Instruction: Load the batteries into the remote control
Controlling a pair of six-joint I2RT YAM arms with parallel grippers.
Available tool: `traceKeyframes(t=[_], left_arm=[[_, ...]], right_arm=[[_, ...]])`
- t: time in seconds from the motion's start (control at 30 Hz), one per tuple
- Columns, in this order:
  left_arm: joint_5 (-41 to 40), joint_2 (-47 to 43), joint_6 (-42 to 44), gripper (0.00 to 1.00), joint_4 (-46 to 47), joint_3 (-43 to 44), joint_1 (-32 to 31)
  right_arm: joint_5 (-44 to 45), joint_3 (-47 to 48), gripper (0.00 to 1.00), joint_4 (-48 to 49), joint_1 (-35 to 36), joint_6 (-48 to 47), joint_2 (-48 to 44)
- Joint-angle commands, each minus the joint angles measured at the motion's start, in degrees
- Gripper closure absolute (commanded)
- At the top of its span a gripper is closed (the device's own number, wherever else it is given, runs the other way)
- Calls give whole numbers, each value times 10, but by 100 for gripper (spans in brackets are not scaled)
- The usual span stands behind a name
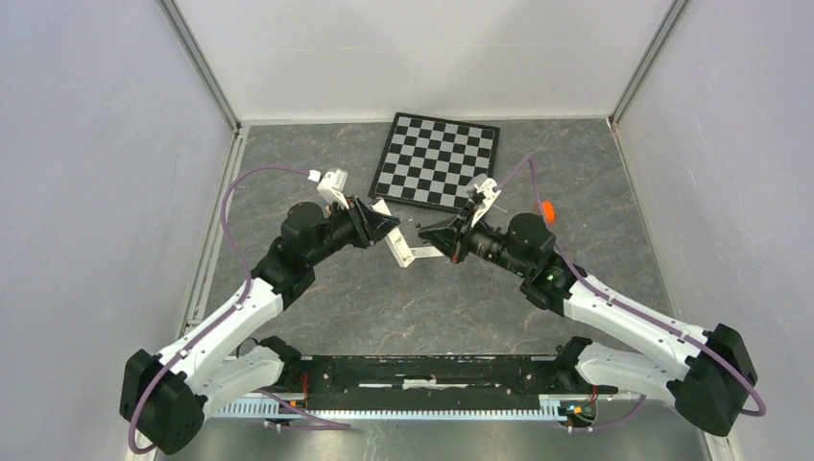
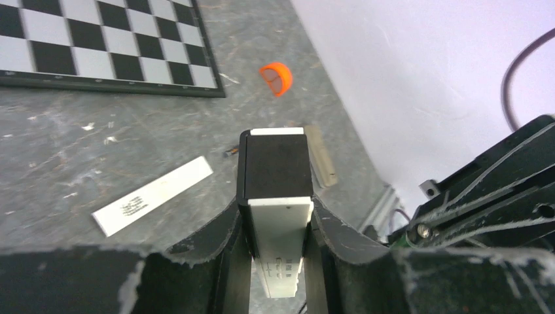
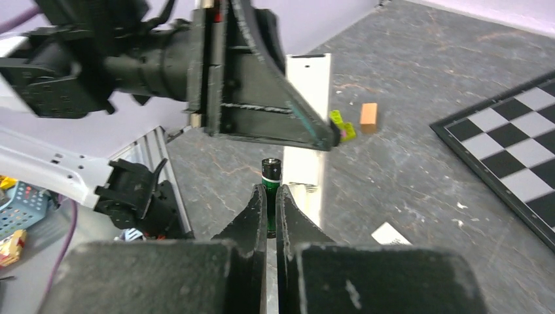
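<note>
Right fingers [image 3: 247, 217] half hide the battery [image 3: 271, 173], left fingers [image 2: 208, 243] the remote control [image 2: 275, 175].

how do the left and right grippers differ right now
Load: the left gripper clamps the white remote control by its long edges; the right gripper pinches a slim dark battery, its end sticking out past the fingertips. Jaws: the left's stand apart across the remote's width; the right's are almost shut. Both are black, loaded, and face each other above the table.

Pale lilac walls [image 1: 96, 144] close in three sides, aluminium posts [image 1: 200, 67] at the far corners; the tabletop [image 1: 384, 307] is dark grey marbled (scuffed, flecked white), evenly lit, a checkerboard [image 1: 437, 158] at back.
</note>
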Motion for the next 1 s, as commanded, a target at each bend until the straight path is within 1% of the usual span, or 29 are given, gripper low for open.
traceKeyframes(t=[0.0, 0.07, 0.17, 0.4, 0.57, 0.97], left_arm=[[117, 23, -95, 98, 146, -11, 44], [160, 33, -126, 98, 194, -21, 62], [189, 37, -144, 98, 240, -28, 67], [214, 23, -159, 98, 247, -24, 70], [213, 20, -176, 98, 255, -29, 71], [205, 22, -204, 98, 265, -27, 71]], right_arm=[[10, 15, 100, 59, 26, 2, -13], [9, 14, 100, 64, 38, -9, -11], [10, 12, 100, 65, 48, -23, -7], [28, 3, 100, 74, 53, -53, -7], [43, 4, 100, 69, 56, -57, 3], [43, 8, 100, 64, 64, -63, 16]])
